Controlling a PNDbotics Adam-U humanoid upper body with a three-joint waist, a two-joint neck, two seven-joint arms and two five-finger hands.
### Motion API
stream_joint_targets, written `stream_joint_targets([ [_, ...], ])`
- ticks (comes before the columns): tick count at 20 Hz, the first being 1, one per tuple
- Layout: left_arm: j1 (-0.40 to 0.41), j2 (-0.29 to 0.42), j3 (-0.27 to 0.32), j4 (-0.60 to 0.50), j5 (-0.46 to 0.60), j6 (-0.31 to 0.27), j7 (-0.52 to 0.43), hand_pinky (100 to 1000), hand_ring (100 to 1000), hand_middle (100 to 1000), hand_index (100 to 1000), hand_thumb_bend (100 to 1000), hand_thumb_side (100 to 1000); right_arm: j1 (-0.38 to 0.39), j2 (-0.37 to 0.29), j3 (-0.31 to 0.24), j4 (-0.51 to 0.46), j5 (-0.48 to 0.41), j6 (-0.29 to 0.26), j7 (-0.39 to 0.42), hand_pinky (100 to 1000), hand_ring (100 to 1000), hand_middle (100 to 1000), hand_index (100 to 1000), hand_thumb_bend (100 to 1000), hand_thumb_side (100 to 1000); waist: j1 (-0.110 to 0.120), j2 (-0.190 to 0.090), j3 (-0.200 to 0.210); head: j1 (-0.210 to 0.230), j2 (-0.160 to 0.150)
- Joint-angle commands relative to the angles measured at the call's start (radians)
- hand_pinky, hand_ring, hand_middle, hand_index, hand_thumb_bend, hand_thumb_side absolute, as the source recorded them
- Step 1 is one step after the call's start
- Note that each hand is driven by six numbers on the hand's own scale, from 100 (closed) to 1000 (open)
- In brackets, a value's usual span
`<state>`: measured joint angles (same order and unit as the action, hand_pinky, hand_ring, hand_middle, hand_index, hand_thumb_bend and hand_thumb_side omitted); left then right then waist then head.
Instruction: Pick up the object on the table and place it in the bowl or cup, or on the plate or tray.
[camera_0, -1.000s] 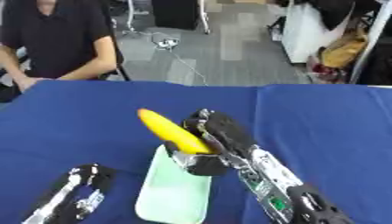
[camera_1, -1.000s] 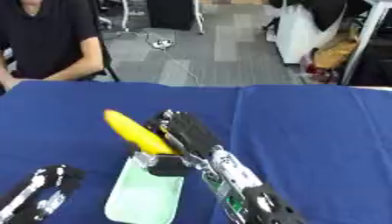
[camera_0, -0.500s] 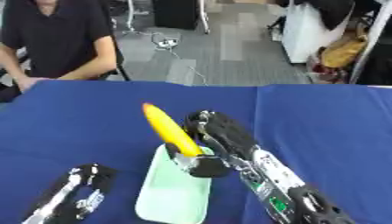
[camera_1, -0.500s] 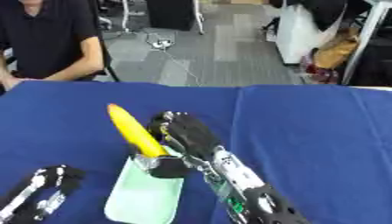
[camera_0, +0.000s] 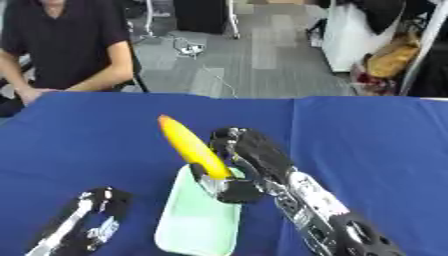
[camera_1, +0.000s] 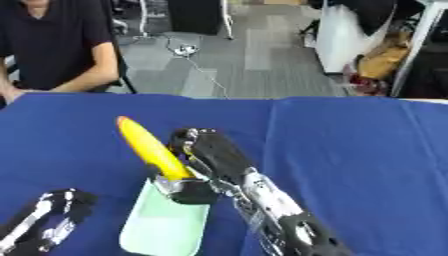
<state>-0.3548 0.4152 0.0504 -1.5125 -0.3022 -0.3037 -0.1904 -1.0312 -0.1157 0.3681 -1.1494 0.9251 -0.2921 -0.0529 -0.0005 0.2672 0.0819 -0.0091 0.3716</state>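
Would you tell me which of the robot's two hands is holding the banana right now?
The right hand, with its fingers curled round the yellow banana over the pale green tray. The left hand rests at the lower left, holding nothing.

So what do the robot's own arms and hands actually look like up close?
The right hand is black, with jointed fingers, on a black forearm with silver-white patches and round joints. The left hand, at the lower left, is also black with silver-white patches.

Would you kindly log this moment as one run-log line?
right hand: shut on banana | banana: tilted, above light green tray | left hand: idle, lower left | placement: not yet done
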Motion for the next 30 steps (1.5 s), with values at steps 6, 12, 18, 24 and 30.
stream_joint_targets([
  [6,-0.01,0.013,0.005,-0.014,-0.003,-0.003,-0.001,527,619,627,767,100,877,-0.013,-0.016,0.002,-0.028,0.032,-0.044,0.023,634,748,789,791,275,1000,0.008,-0.014,0.002,-0.001,-0.013],
  [12,-0.01,0.013,0.005,-0.014,-0.003,-0.004,-0.003,527,619,627,767,100,877,-0.013,-0.016,-0.002,-0.024,0.046,-0.078,0.081,821,863,914,916,345,1000,0.008,-0.013,0.003,0.0,-0.014],
  [18,-0.01,0.013,0.005,-0.013,-0.003,-0.005,-0.003,528,620,628,767,100,875,-0.013,-0.019,-0.002,-0.028,0.052,-0.089,0.112,836,870,921,929,421,1000,0.009,-0.012,0.005,0.0,-0.015],
  [24,-0.011,0.014,0.005,-0.013,-0.004,-0.006,-0.003,528,620,628,768,100,874,-0.012,-0.021,-0.004,-0.033,0.054,-0.097,0.133,836,870,921,933,446,1000,0.009,-0.013,0.004,0.0,-0.016],
  [30,-0.01,0.014,0.006,-0.013,-0.004,-0.007,-0.004,529,620,628,768,100,874,-0.011,-0.023,-0.007,-0.036,0.048,-0.1,0.142,830,868,922,939,444,1000,0.01,-0.013,0.002,0.001,-0.017],
])
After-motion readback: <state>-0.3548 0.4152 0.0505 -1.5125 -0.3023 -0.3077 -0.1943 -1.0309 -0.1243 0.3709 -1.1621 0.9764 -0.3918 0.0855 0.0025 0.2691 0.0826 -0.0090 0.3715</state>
